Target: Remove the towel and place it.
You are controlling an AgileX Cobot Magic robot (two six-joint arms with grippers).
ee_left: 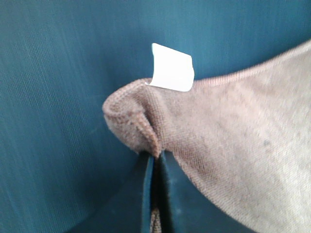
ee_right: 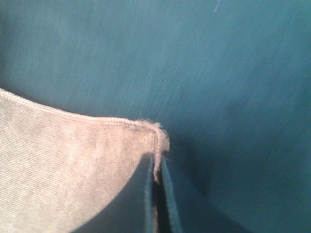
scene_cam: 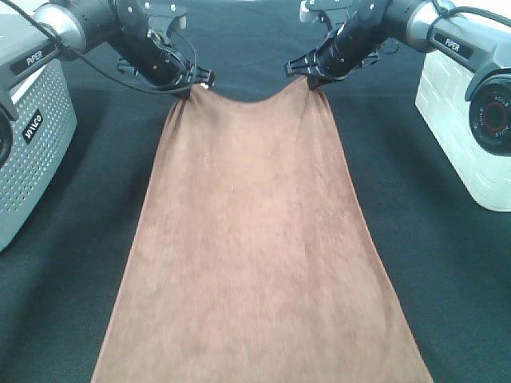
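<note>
The brown towel (scene_cam: 255, 239) lies stretched down the middle of the black table cloth, running from the far side to the near edge of the exterior view. My left gripper (scene_cam: 194, 86) is shut on its far left corner, and my right gripper (scene_cam: 310, 80) is shut on its far right corner. The far edge sags between them. In the left wrist view the pinched corner of the towel (ee_left: 141, 121) bunches above the closed fingers (ee_left: 146, 194), with its small white tag (ee_left: 172, 68) sticking up. In the right wrist view the other corner of the towel (ee_right: 73, 165) is clamped between closed fingers (ee_right: 171, 208).
A grey perforated box (scene_cam: 32, 136) stands at the left edge of the table. A white box (scene_cam: 459, 120) stands at the right, with a round black joint of my right arm in front of it. Black table cloth (scene_cam: 72, 255) shows on both sides of the towel.
</note>
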